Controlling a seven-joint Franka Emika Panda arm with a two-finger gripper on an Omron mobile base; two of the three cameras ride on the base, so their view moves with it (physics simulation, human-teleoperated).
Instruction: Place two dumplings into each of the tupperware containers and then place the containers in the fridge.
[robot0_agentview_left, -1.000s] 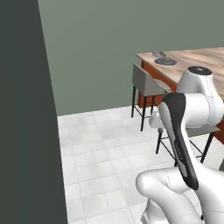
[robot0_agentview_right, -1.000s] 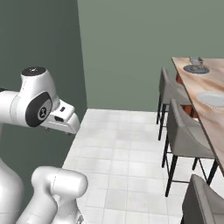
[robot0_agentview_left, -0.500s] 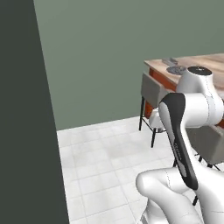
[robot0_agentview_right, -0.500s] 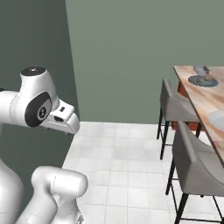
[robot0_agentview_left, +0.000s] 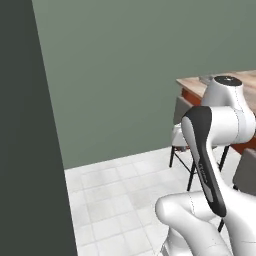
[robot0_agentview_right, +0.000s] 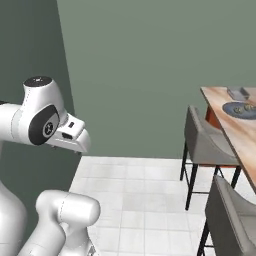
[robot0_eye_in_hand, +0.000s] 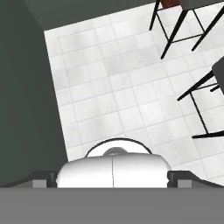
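Note:
The dumplings and a tupperware container are in view on the table; the fridge is out of view. My arm is folded close over the base, and the hand of my gripper (robot0_agentview_right: 75, 139) points down and right beside the white shoulder. Its fingers show wide apart in the hand view, so they are open. The hand view looks straight down on the white tiled floor (robot0_eye_in_hand: 113, 87).
A wooden table (robot0_agentview_right: 235, 125) stands at the right with a dark round dish (robot0_agentview_right: 241, 109) on it. Grey chairs (robot0_agentview_right: 207, 145) on black legs stand along it. A tall dark panel (robot0_agentview_left: 25, 150) fills the left, with a grey-green wall (robot0_agentview_left: 125, 75) behind.
The whole picture has shifted: the base has moved, so table and chairs slide right and look nearer, and the dark panel at left takes up less of the view. The arm keeps its folded pose.

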